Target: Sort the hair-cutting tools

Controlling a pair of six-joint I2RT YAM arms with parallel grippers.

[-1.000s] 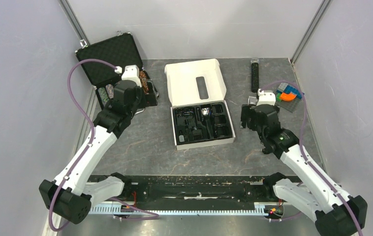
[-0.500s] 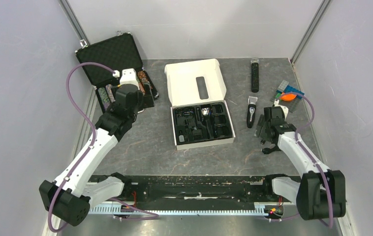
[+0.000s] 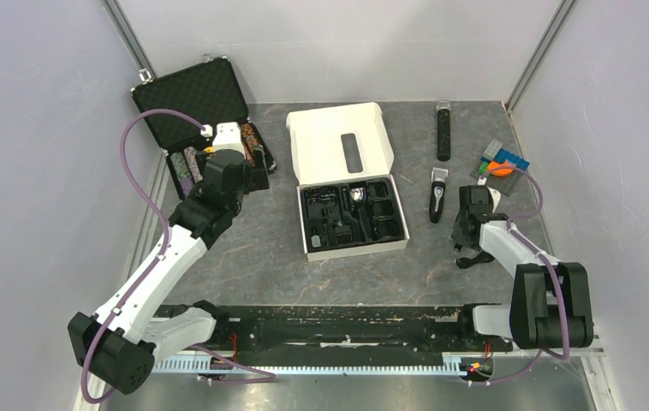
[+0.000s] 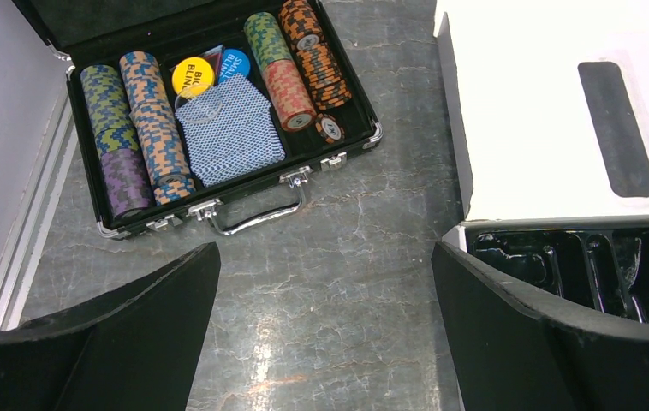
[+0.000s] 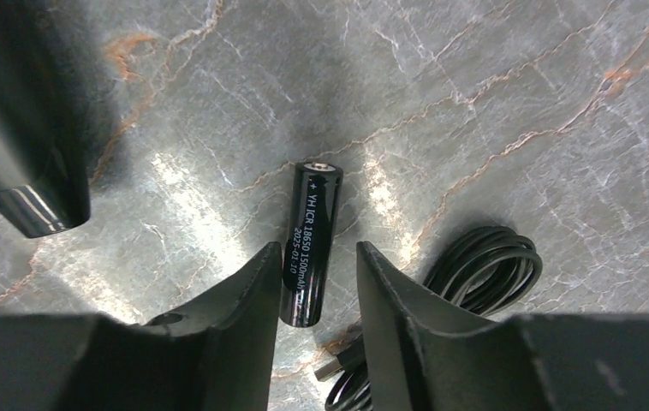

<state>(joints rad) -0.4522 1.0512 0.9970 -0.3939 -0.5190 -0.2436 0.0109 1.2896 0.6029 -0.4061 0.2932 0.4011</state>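
**Item 1: hair clipper** (image 3: pixel 437 193). It lies flat on the table just right of the white box (image 3: pixel 321 150), blade end pointing away from the arms. Nothing is touching it. 1.0 s ago the right arm covered this spot and the clipper could not be seen. By 0.5 s ago the arm had drawn back and the clipper showed, and it has not shifted since.

**Item 2: comb attachments.** Dark pieces sit in the black tray (image 3: pixel 317 235) in the white box, black on black. I cannot tell how many there are or which they are.

**Item 3: right gripper** (image 5: pixel 318 257). It is low over the table, right of the white box and nearer the arm bases than the clipper. The arm has folded further back in the last 0.5 s. The jaws stand only narrowly apart, either side of the near end of a black battery (image 5: pixel 314 205). Whether they pinch it, I cannot tell. A coiled black cable (image 5: pixel 475 265) lies just beside it.

**Item 4: left gripper** (image 4: pixel 325 257). It hangs left of the white box, between the box and the chip case (image 3: pixel 188 98). The jaws are spread wide and hold nothing. Its position is nearly unchanged over 1.0 s.

**Note.** Judged from this, the clipper is out of the tray and not in hand. The right arm now attends to an accessory, so the clipper's sorting looks unfinished.
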